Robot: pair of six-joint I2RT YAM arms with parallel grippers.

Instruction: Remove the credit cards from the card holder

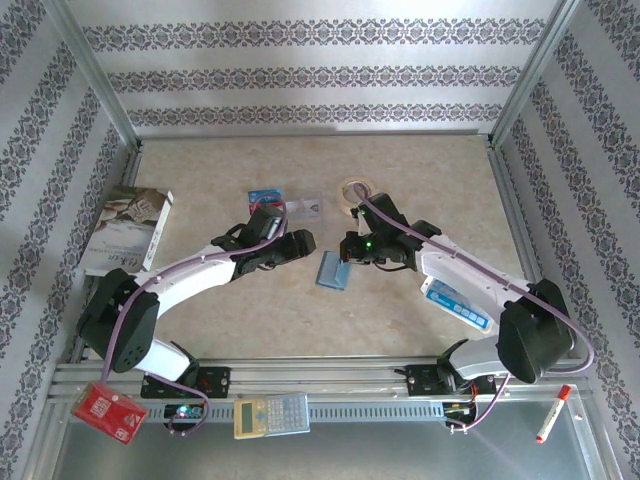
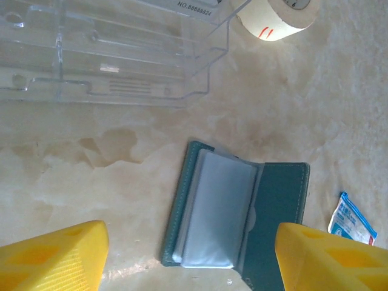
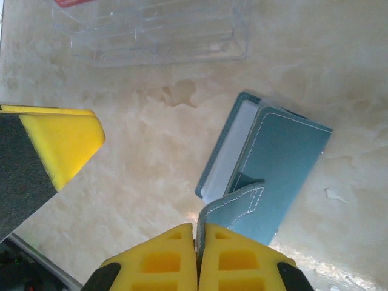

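The dusty teal-blue folding leather card holder (image 2: 276,200) lies only part open on the beige marbled surface (image 2: 73,176), between the two arms. One panel carries a stack of frosted clear plastic sleeves (image 2: 215,212). They look pale, and I cannot tell which of the credit cards sit in them.

The holder looks light, thin and floppy, and would probably skate on so smooth a surface unless pinned. The cards should be stiff, slick and hard to pinch flat. The best hold is likely a card's short edge at the mouth of a sleeve, drawn along the slot.

The right end effector (image 3: 196,254) is closed tight on the holder's small stitched inner flap (image 3: 236,203), which curls up off the panel into its fingers. That should anchor the soft leather. The left end effector (image 2: 193,233) is spread wide with nothing in it, one yellow finger on each side of the holder.

A clear plastic tray (image 2: 109,73) stands beyond the holder's far edge, near but apart. A roll of cream tape (image 2: 276,18) sits further out the same way. A small blue-and-white packet (image 2: 350,221) lies just off the holder's plain panel. On the sleeve side the surface beside the holder is bare, so that is the easiest way to draw a card out and lay it down.
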